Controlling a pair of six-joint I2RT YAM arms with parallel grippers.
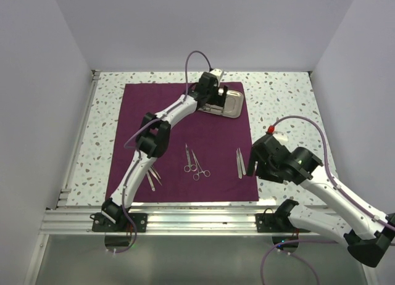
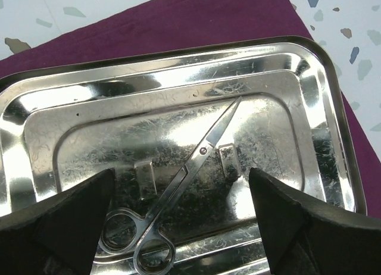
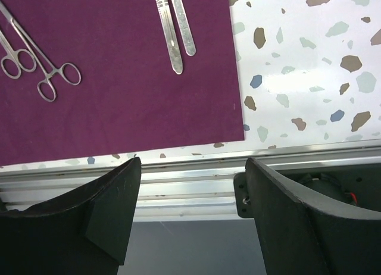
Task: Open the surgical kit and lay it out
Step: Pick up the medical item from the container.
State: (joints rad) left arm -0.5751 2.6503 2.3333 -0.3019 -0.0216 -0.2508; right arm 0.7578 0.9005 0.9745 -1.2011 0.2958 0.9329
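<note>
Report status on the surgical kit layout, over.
Left gripper open above steel tray, scissors inside, ungripped. Right gripper open, empty, at right edge of cloth. Cloth spread; forceps, tweezers laid out. Nothing blocking.

No lettering readable on steel tray (image 2: 333, 108), none on purple cloth (image 1: 216, 131), none on scissors (image 2: 200, 152)

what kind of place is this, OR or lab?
Probably a lab robot cell: plain white walls box in a speckled tabletop, arms bolted to an aluminium rail, instruments staged on purple cloth.
</note>
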